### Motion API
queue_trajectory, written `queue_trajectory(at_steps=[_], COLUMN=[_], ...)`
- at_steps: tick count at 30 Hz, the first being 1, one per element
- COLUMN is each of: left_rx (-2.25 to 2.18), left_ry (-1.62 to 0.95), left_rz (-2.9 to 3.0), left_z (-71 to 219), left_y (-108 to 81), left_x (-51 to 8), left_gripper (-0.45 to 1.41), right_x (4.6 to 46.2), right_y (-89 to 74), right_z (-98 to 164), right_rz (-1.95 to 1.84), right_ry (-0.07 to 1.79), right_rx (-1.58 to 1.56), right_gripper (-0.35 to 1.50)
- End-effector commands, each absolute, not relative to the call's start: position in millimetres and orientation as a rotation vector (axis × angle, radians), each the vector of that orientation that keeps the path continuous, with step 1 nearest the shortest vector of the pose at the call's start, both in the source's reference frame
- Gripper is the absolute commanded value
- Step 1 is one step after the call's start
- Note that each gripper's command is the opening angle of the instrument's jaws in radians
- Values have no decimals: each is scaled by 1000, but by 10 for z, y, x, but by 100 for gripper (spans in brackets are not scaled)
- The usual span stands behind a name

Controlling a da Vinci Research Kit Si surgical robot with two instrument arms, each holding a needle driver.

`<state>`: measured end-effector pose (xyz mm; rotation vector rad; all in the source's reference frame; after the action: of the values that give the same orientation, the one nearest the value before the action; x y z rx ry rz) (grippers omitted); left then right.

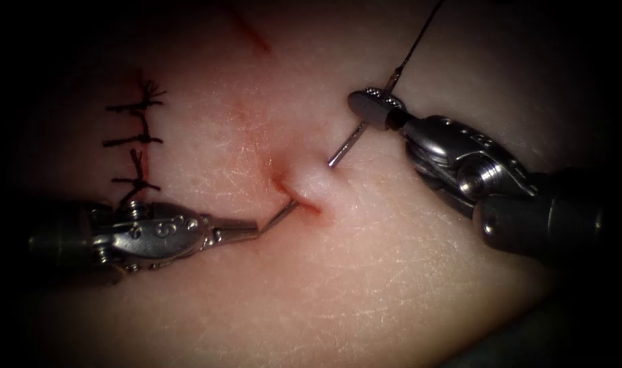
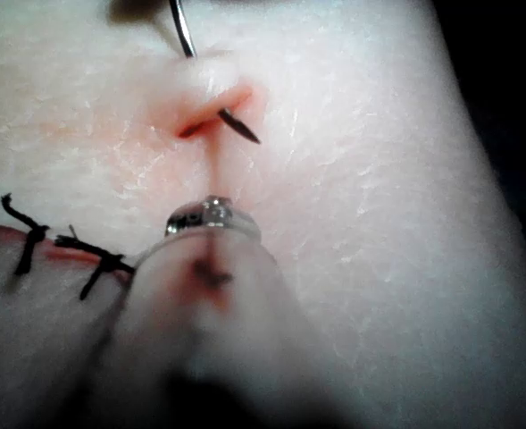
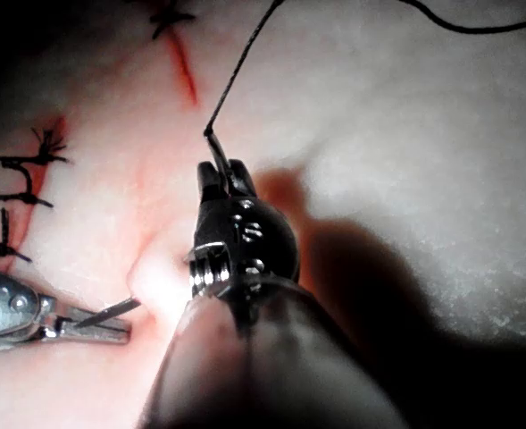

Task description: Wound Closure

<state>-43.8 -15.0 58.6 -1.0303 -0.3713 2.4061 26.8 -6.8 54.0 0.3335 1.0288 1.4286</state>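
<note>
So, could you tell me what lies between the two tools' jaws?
In the endoscope view, the needle passes through a raised fold of tissue at the cut, held by right tool.

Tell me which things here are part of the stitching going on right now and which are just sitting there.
In use:
- needle, through the tissue at the cut
- right tool, shut on the needle near its thread end
- left tool, close to the needle tip at the cut
- thread trailing from the needle

Just there:
- finished stitches, left of the cut
- red mark
</note>
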Motion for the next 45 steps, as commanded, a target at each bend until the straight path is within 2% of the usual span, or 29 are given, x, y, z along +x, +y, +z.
queue_trajectory(at_steps=[1,10,15,16,17,18,20,29,31,35,38,39,40,42,45], left_rx=[-1032,-1032,-1033,-1033,-1052,-1065,-1113,-1362,-1436,-1564,-1641,-1671,-1677,-1697,-1714], left_ry=[-369,-370,-374,-376,-366,-357,-325,-251,-230,-155,-107,-97,-100,-106,-99], left_rz=[2406,2405,2404,2403,2417,2429,2447,2579,2653,2788,2848,2867,2867,2865,2865], left_z=[591,591,589,588,585,584,582,583,582,577,574,573,573,573,571], left_y=[-148,-148,-146,-145,-143,-142,-139,-129,-127,-121,-120,-120,-120,-120,-122], left_x=[-447,-447,-446,-446,-446,-446,-446,-459,-466,-470,-471,-471,-471,-470,-470], left_gripper=[-45,-45,-45,-45,-45,-45,-45,-45,-25,-16,0,19,22,41,49], right_x=[285,326,324,321,313,308,296,224,210,201,202,204,205,208,211], right_y=[-76,-121,-115,-112,-104,-101,-94,-83,-85,-89,-91,-93,-93,-95,-97], right_z=[550,563,557,557,557,557,557,558,558,559,560,561,562,563,564], right_rz=[1457,1513,1500,1492,1492,1502,1513,1505,1512,1509,1508,1511,1509,1505,1500], right_ry=[1043,1081,1133,1157,1223,1252,1294,1331,1331,1353,1358,1359,1360,1363,1367], right_rx=[425,738,684,677,632,613,602,525,508,494,491,484,485,487,487], right_gripper=[-35,-35,-35,-21,89,111,125,126,123,121,120,120,120,120,120])
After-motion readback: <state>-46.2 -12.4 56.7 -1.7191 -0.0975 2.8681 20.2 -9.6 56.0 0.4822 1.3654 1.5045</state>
